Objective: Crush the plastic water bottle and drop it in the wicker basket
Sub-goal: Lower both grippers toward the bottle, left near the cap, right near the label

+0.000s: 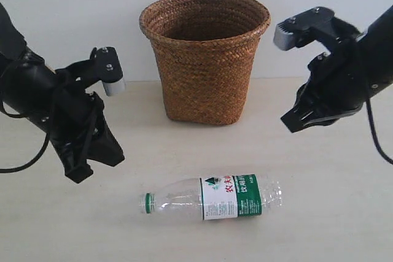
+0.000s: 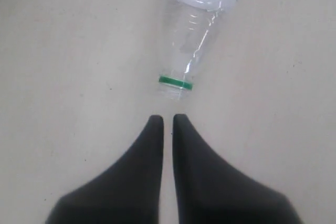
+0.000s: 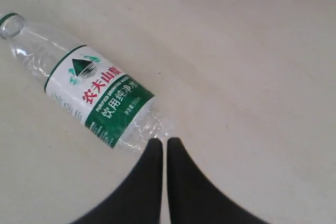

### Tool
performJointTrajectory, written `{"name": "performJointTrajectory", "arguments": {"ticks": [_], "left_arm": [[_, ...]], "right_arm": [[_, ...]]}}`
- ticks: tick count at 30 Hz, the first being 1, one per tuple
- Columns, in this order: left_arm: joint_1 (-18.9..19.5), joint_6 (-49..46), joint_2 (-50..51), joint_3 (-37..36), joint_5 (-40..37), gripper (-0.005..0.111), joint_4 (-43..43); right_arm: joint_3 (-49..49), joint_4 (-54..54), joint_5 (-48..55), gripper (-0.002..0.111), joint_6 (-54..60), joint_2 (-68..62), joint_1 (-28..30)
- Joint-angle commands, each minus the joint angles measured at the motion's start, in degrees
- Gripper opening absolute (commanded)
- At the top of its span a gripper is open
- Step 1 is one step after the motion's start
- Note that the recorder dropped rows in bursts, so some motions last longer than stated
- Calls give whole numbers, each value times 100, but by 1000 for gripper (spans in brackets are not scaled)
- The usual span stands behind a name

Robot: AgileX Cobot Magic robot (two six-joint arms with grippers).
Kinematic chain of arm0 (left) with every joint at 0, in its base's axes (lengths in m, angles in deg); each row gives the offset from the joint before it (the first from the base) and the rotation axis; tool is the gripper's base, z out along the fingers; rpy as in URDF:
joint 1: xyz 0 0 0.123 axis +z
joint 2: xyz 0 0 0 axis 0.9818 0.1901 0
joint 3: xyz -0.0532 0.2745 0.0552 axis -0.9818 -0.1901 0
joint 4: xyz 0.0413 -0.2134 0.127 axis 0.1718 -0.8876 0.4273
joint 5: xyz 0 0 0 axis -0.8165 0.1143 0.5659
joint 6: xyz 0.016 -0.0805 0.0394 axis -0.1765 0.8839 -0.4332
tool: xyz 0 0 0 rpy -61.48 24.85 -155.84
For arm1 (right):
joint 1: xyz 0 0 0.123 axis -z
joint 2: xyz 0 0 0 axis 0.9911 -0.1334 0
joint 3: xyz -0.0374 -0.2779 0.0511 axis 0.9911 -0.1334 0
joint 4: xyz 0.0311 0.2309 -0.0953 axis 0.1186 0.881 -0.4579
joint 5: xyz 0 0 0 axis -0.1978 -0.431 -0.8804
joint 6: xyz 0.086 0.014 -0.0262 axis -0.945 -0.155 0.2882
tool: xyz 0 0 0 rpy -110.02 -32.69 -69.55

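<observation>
Lying on its side at lower centre of the exterior view, the plastic water bottle rests uncrushed on the pale table, its green-ringed neck toward the left; whether a cap is fitted is hard to make out. Flanking it at mid-frame, the left gripper and right gripper hang clear of it, each pair of black fingers drawn nearly together on nothing. Behind, at upper centre, stands the wicker basket, its inside lost in shadow.
</observation>
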Motion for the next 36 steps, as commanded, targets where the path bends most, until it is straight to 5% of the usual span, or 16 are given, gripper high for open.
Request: {"name": "performJointTrajectory", "arguments": {"ticks": [1,5,8,10,24,31,33,36], "left_arm": [[-76,-472,344,55,-51,5,-97],[-215,-670,597,55,41,28,-184],[-394,-681,771,55,309,70,-219],[-494,-681,882,55,503,84,-230],[-589,-1178,1601,55,1071,82,-551],[-959,-1433,2000,55,1586,82,-509],[-959,-1433,2059,55,1710,77,-521],[-959,-1433,2068,55,1721,52,-521]], "right_arm": [[243,128,322,0,74,-451,-207],[390,300,455,0,49,-900,-270],[450,356,454,0,49,-1190,-270],[463,457,469,0,49,-1343,-270],[463,555,315,0,49,-1611,-270],[463,555,283,0,49,-1625,-270],[463,565,283,0,49,-1625,-270],[463,565,283,0,49,-1625,-270]]}}
